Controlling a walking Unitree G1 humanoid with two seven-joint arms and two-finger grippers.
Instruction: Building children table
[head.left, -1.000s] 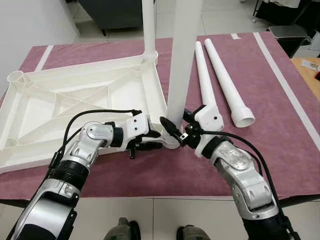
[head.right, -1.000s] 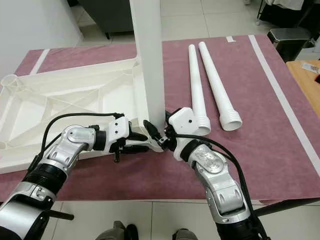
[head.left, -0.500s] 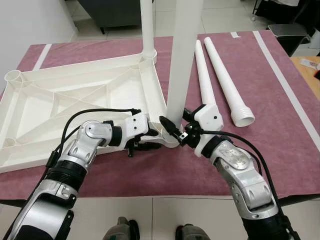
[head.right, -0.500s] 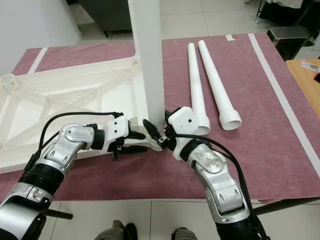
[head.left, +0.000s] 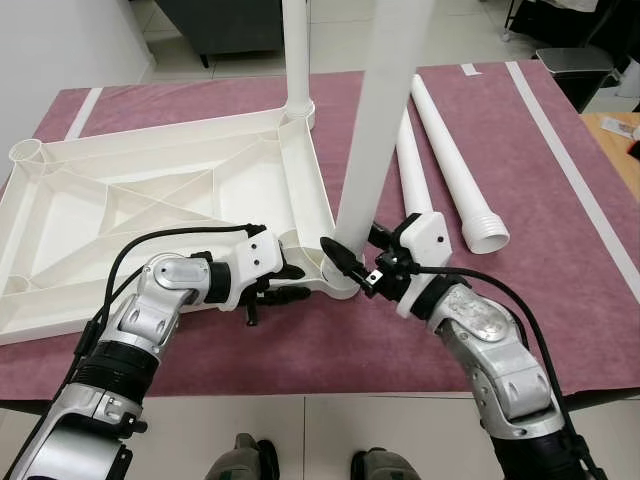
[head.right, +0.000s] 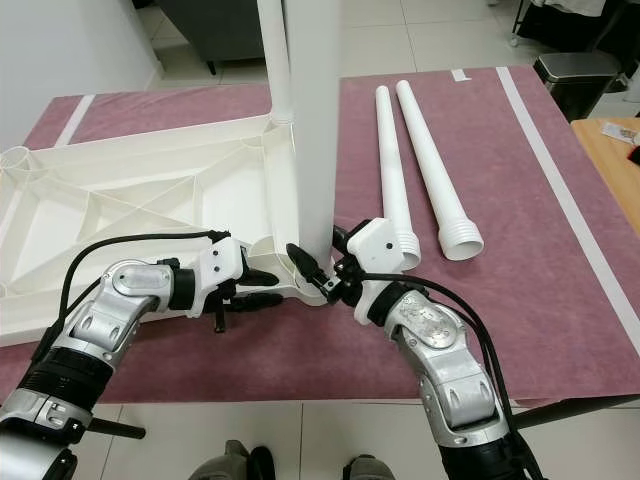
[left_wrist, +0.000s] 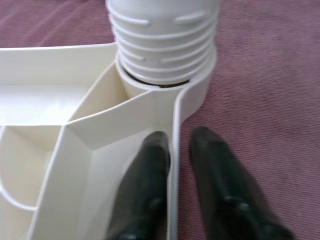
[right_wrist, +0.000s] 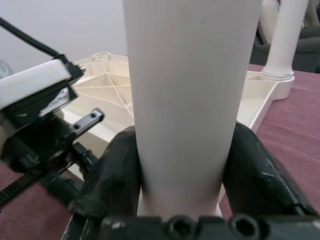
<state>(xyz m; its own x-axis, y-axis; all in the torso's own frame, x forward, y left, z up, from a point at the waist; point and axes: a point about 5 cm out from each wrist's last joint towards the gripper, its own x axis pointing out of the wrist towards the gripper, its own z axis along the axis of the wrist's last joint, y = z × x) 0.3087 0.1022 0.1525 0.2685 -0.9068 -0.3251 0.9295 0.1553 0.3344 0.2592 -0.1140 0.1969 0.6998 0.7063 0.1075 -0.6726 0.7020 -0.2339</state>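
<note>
A white plastic tabletop (head.left: 150, 200) lies upside down on a maroon mat. One white leg (head.left: 296, 50) stands in its far corner socket. A second leg (head.left: 375, 130) has its threaded end (left_wrist: 162, 45) in the near right corner socket (left_wrist: 197, 92), leaning slightly right. My right gripper (head.left: 350, 250) is shut on this leg just above the socket, fingers (right_wrist: 112, 175) on both sides. My left gripper (head.left: 292, 284) is open around the tabletop's rim wall beside that socket, with its fingers (left_wrist: 150, 175) straddling the thin wall.
Two loose legs (head.left: 450, 150) lie side by side on the mat to the right, threaded ends toward me. A black bin (head.left: 580, 75) and a wooden surface (head.left: 620, 140) are at the far right. The mat's front edge meets tile floor near my feet.
The top of the held leg has tipped to the right. My left arm has drawn back slightly to the left along the rim.
</note>
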